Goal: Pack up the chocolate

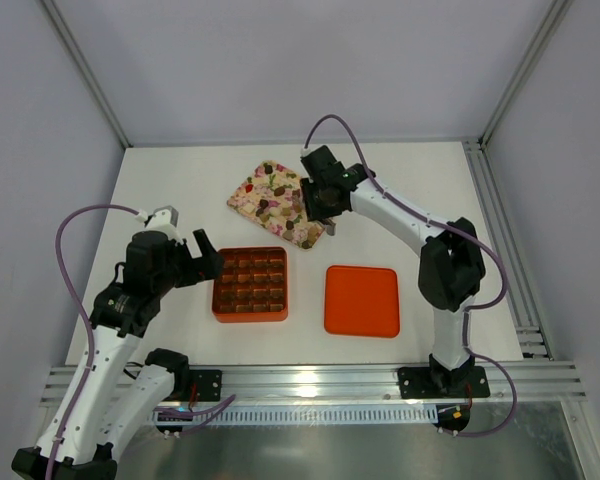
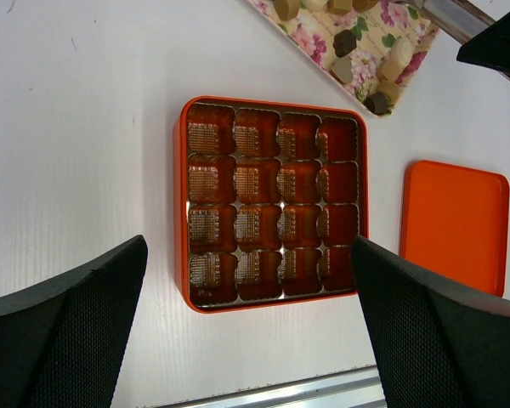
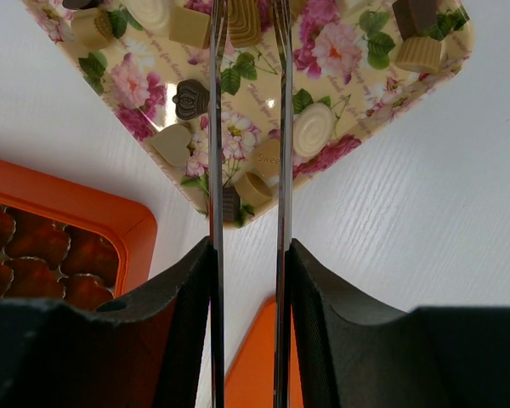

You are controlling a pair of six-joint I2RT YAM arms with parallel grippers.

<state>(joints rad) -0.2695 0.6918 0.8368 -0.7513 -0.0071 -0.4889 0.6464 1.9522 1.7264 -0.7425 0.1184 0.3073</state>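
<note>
In the top view the chocolate (image 1: 277,196) lies scattered on the floral tray (image 1: 242,199), which sits turned like a diamond just above the middle of the frame on the white table (image 1: 180,190). The lumps are dark brown, tan and cream. The right wrist view shows a dark crown shape, a tan heart and a round cream piece among them. Every lump that shows lies on the tray.

The right gripper (image 1: 318,215) hangs over the tray's right-hand corner. In its own camera two thin metal blades (image 3: 212,170) run straight up the frame, parallel and a little apart, with the tray's print showing between them. A tan ribbed lump sits between the blades at the top edge. They do not pinch it.

The orange box (image 1: 250,312) stands below and left of the tray, close to the tray's lowest corner but apart from it. In the left wrist view its four-by-four grid shows ribbed brown liners in each cell. The orange lid (image 1: 361,300) lies flat to the right of the box, a gap between them.

The left gripper (image 1: 208,258) is at the box's left edge in the top view. In its wrist view its black fingers (image 2: 76,331) are spread wide at the lower corners of the frame, released and holding nothing.
</note>
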